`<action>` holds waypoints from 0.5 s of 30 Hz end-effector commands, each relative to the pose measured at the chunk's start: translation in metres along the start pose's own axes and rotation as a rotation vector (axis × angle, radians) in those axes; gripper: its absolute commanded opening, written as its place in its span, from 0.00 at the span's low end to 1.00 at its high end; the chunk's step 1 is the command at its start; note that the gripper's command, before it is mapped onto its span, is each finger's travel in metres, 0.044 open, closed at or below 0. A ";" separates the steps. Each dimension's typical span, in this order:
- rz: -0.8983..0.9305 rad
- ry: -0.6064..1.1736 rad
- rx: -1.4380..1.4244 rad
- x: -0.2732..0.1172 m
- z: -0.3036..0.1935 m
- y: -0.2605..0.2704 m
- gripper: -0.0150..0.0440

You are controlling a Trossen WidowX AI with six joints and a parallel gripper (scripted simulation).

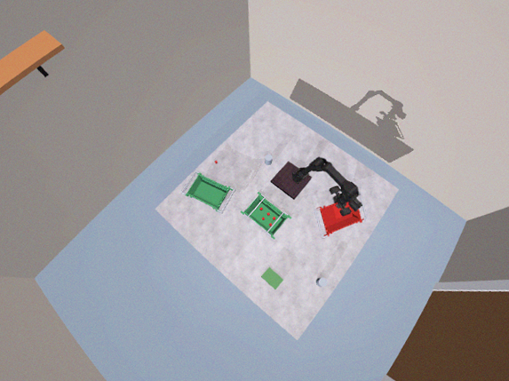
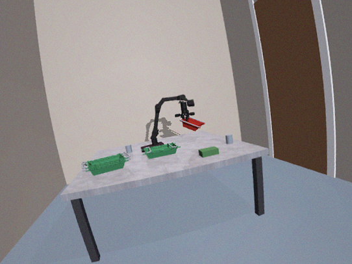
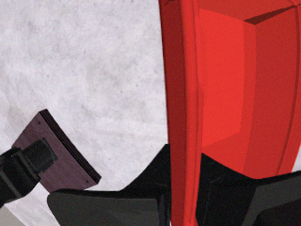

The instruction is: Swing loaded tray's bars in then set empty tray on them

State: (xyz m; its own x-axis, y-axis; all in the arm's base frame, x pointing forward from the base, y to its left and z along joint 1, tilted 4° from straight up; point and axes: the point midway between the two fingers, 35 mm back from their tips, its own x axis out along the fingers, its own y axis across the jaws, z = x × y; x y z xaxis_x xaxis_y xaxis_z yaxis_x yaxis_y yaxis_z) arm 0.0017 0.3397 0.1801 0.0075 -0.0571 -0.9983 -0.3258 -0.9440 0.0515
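Observation:
The loaded green tray [image 1: 258, 223] [image 2: 162, 152] stands level on the table with small red blocks [image 1: 268, 213] inside. One wire bar [image 1: 256, 207] and the other bar [image 1: 276, 221] lie across its top near its ends. My gripper [image 2: 186, 119] [image 3: 175, 149] is shut on the side wall of the empty red tray [image 1: 333, 223] [image 2: 190, 125] [image 3: 178, 94]. It holds this tray above the table, clear of the loaded tray, and the tray hangs tilted. In the top view the arm hides part of the red tray.
A larger empty green tray [image 1: 208, 192] [image 2: 106, 165] stands at the left, bars out. A green block [image 1: 271, 277] [image 2: 209, 151] and two grey cylinders [image 1: 321, 282] [image 1: 268, 160] stand on the table. A small red block [image 1: 215, 162] lies near the edge. The dark base plate [image 1: 286, 185] [image 3: 66, 160] bears the arm.

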 end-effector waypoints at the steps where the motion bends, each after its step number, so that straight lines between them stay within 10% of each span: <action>1: -0.023 -0.008 0.001 -0.006 0.001 -0.002 0.25; 15: -0.026 -0.009 0.072 -0.007 -0.029 -0.009 0.25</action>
State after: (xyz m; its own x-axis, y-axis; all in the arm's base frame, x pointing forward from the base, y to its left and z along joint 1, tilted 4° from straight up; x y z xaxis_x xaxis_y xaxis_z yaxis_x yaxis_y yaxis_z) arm 0.0174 0.3394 0.1804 0.0046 -0.0562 -0.9984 -0.3631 -0.9304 0.0507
